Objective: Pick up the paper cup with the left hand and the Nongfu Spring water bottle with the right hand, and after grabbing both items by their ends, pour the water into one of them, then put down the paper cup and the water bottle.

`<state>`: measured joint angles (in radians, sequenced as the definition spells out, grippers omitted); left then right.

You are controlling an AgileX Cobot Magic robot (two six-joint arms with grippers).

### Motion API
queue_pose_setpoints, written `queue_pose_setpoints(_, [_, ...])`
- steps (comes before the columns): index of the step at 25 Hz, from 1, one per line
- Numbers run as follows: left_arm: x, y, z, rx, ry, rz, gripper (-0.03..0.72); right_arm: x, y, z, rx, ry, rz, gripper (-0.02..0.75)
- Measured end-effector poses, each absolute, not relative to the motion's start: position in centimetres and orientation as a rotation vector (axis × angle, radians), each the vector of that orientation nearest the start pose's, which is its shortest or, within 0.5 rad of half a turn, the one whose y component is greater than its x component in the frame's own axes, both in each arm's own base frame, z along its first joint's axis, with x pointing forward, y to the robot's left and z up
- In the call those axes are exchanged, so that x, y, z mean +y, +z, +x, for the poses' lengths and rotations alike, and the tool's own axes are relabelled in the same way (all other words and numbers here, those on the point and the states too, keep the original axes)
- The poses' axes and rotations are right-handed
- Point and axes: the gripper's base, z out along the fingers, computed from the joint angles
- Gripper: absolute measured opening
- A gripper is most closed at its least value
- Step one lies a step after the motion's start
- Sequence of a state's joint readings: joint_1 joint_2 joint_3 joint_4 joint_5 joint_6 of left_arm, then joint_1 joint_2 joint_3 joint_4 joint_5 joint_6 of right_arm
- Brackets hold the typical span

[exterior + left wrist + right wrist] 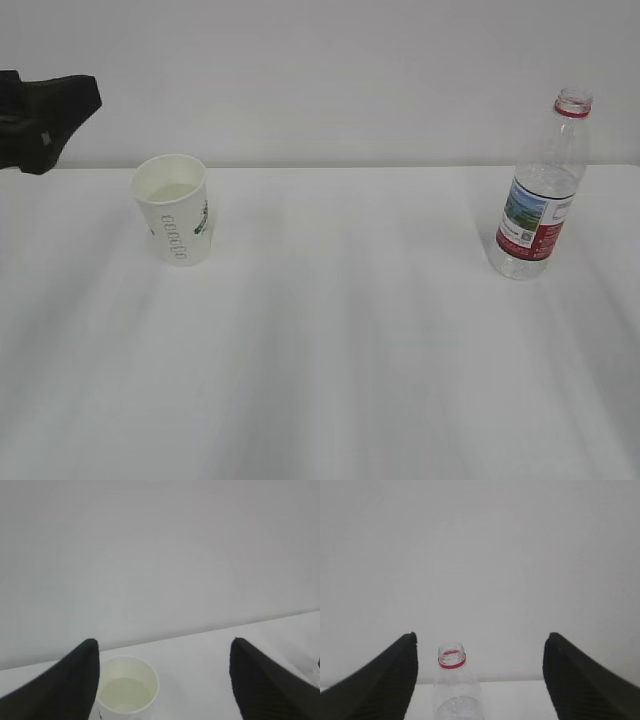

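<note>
The white paper cup (173, 208) stands upright on the table's left side, with water (172, 191) in it. In the left wrist view the paper cup (127, 686) sits low between the fingers, close to the left one. My left gripper (163, 647) is open and holds nothing; a black part of the left hand (45, 115) shows at the far left edge. The uncapped Nongfu Spring water bottle (541, 190) stands upright at the right, a little water at its bottom. My right gripper (480, 642) is open, the bottle (453, 685) beyond it, nearer the left finger.
The white table (340, 340) spreads wide between cup and bottle, a plain pale wall (320, 70) behind it. The table's back edge runs just behind both objects.
</note>
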<state>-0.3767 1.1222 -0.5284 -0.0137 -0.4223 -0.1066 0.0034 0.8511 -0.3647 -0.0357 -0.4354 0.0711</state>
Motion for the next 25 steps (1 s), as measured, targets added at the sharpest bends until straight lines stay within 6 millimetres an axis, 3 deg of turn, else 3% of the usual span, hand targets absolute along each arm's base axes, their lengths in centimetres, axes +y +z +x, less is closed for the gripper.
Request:
queue_pose_setpoints(13, [-6.6,31.2,16.8,1.709,-0.368,0.22,0.573,0.1,30.4,12.5,1.564,0.034,0.022,0.587])
queue_pose_setpoints(20, [-5.3,32.8,13.3,1.672,-0.371,0.221,0.531,0.0,33.2,9.8,1.567,0.027,0.029,0.587])
queue_pose_setpoints(25, [-4.6,32.8,11.6,1.706,-0.359,0.232,0.517,-0.1,34.3,8.2,1.603,0.023,0.034,0.587])
